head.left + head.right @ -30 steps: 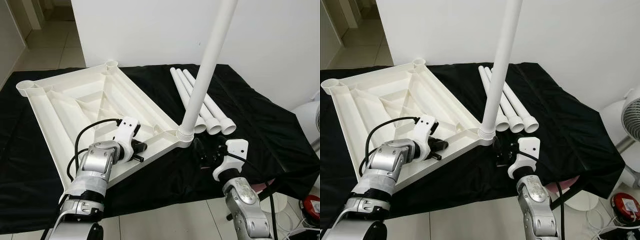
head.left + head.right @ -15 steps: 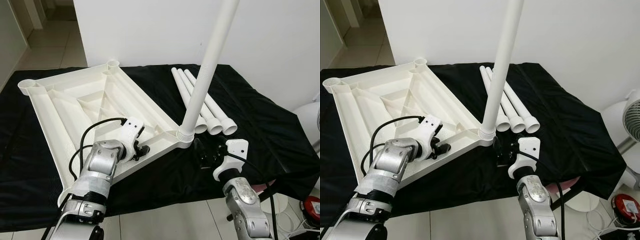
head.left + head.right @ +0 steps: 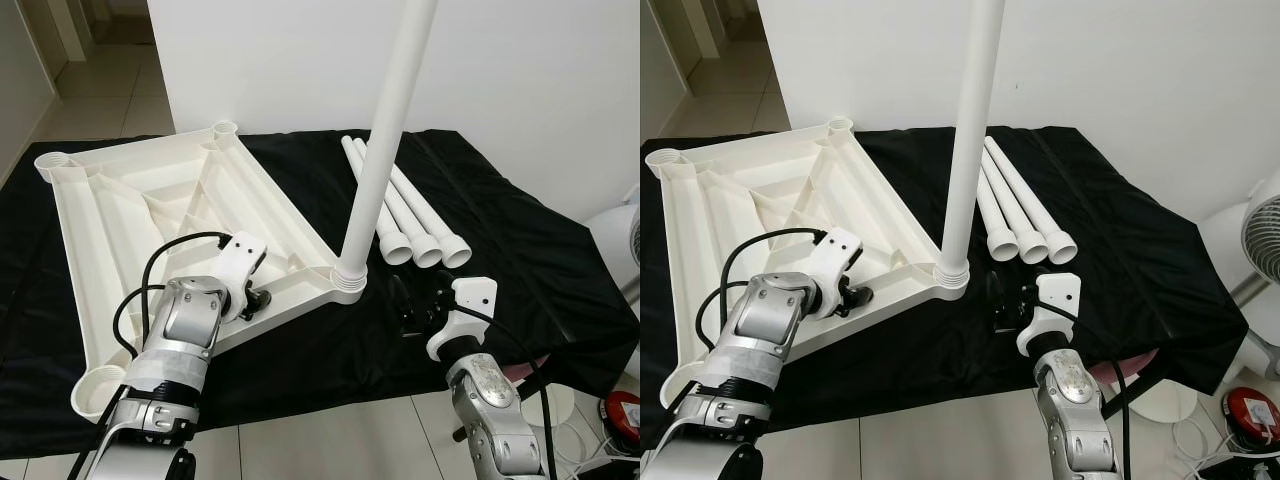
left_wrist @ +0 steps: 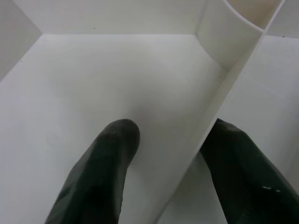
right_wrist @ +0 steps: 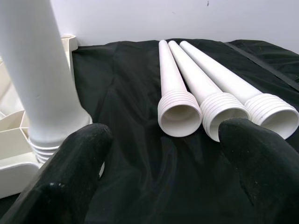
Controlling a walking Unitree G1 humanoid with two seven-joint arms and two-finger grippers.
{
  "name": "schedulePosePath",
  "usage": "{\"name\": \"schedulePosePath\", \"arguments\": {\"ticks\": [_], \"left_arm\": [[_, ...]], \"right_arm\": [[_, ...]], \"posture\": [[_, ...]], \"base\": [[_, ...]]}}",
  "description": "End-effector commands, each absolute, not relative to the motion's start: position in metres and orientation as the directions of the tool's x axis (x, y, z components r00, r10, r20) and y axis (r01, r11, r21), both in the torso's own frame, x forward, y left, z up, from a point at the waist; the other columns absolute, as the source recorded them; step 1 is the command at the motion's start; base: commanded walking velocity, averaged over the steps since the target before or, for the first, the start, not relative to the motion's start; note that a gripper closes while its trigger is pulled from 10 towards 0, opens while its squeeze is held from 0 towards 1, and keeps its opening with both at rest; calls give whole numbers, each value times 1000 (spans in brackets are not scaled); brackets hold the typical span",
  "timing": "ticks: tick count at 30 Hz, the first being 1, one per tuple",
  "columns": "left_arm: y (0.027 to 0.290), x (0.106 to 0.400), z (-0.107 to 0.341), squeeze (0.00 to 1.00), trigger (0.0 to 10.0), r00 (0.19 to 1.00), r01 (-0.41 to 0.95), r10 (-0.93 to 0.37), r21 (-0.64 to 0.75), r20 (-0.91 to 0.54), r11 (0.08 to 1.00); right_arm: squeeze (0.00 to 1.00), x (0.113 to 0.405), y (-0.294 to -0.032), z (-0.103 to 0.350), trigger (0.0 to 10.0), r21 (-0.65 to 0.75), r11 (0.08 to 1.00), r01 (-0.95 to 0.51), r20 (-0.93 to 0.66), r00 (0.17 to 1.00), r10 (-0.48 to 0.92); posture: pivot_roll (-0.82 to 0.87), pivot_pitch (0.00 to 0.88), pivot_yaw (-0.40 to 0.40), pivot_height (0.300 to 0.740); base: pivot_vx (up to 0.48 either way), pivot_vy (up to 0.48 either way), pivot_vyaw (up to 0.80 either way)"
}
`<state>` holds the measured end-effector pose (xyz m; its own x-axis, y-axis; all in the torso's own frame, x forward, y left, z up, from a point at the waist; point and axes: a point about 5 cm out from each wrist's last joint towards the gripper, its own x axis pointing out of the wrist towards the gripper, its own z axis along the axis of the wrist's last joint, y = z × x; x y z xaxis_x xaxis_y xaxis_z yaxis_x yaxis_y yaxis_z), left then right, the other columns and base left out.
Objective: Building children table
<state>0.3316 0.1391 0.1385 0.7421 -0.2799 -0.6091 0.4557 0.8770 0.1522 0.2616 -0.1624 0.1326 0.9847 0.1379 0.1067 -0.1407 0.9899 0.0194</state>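
A white plastic table top point(image 3: 130, 200) lies upside down on a black cloth point(image 3: 520, 260). One white leg point(image 3: 385, 130) stands upright in its near right corner socket point(image 3: 349, 283). Three loose legs point(image 3: 410, 215) lie side by side to the right. My left gripper point(image 3: 262, 298) is open over a rib point(image 4: 219, 98) near the top's front edge, with one finger on each side of it. My right gripper point(image 3: 415, 302) hovers open just right of the socket. Nothing is between its fingers point(image 5: 70, 163), which point toward the loose legs point(image 5: 180, 112).
A white wall stands right behind the cloth. A white fan point(image 3: 1260, 240) and a red object point(image 3: 1250, 410) sit on the floor at the right. Tiled floor runs along the cloth's front edge and off to the far left.
The table top has swung with my left gripper. Its near right corner moved left, away from the right gripper, and the mounted leg stands straighter. The right gripper stayed put.
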Motion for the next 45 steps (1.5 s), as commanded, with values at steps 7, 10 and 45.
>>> {"name": "schedulePosePath", "arguments": {"ticks": [7,10,45], "left_arm": [[182,336,156,82,0,870,57,156,408,-469,911],[185,335,162,192,0,879,29,178,423,-442,906],[55,337,171,0,10000,819,553,-470,233,-328,800]], "right_arm": [[0,265,-161,133,10000,13,989,-151,110,983,148],[0,266,-161,133,10000,12,989,-149,111,983,147],[0,268,-161,134,10000,16,991,-134,121,984,131]], "posture": [[-61,0,-33,740],[-59,0,-32,740],[-65,0,-15,740]], "base": [[0,0,0],[0,0,0],[0,0,0]]}}
